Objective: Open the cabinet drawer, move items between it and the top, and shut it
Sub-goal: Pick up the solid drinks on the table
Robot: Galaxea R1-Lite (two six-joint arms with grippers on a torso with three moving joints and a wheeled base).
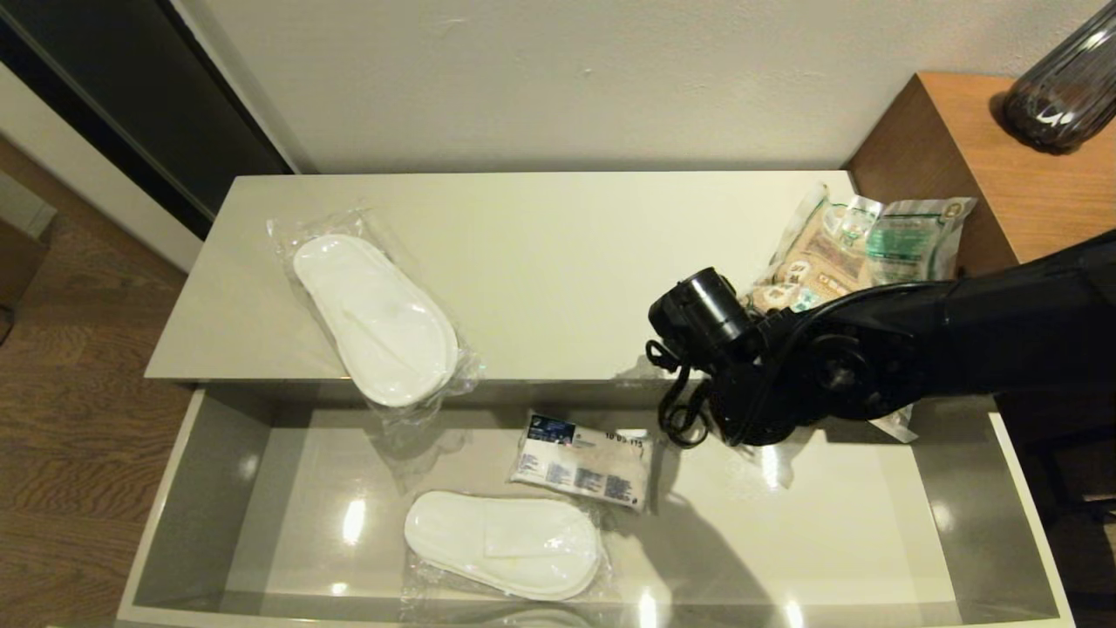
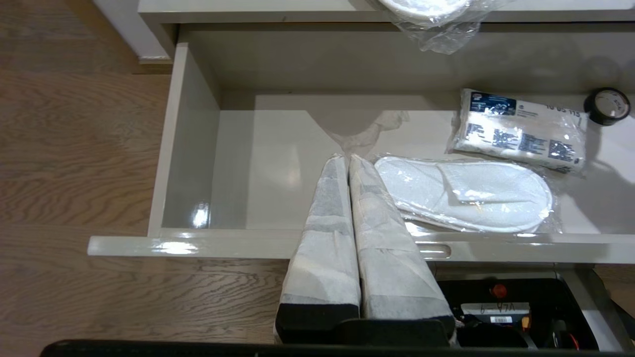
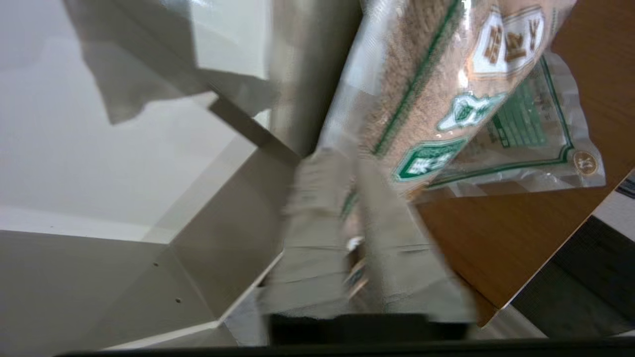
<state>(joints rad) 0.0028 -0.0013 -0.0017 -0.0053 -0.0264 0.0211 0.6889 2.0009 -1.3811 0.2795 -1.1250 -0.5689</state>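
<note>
The cabinet drawer (image 1: 187, 488) stands pulled out, grey lining showing. One sealed white slipper pair (image 1: 375, 318) lies on the top (image 1: 558, 262) at the left, with its toe over the front edge. A second slipper pair (image 1: 504, 542) lies inside the drawer near the front. My right gripper (image 3: 349, 158) is letting go of the lower edge of the bag of brown grain (image 3: 431, 84), at the top's right end (image 1: 828, 253). The right wrist (image 1: 785, 375) hides the fingers in the head view. My left gripper (image 2: 347, 158) is shut and empty above the drawer's front rim (image 2: 198, 245).
A small white packet with blue print (image 1: 582, 460) lies mid-drawer, and a small black ring (image 2: 606, 105) sits beside it toward the right. A brown wooden cube (image 1: 985, 148) with a dark ribbed vase (image 1: 1059, 87) adjoins the top's right end. Wood floor lies to the left.
</note>
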